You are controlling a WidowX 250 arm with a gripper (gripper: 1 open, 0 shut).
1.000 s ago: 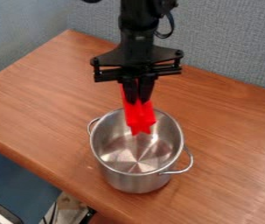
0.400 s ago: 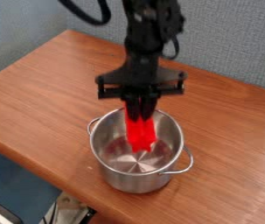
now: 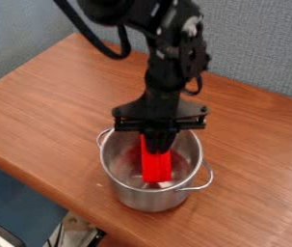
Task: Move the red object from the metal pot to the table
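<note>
You had the gripper (image 3: pixel 157 142) reaching down into the metal pot (image 3: pixel 156 174) with its fingers pinched shut on the red object (image 3: pixel 155 162), which stood upright inside the pot, so letting go of it there remained undone

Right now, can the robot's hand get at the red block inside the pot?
Yes, it looks so. The gripper reaches straight down into the open metal pot and is shut on the upright red block. The pot has no lid, and nothing blocks the way.
</note>
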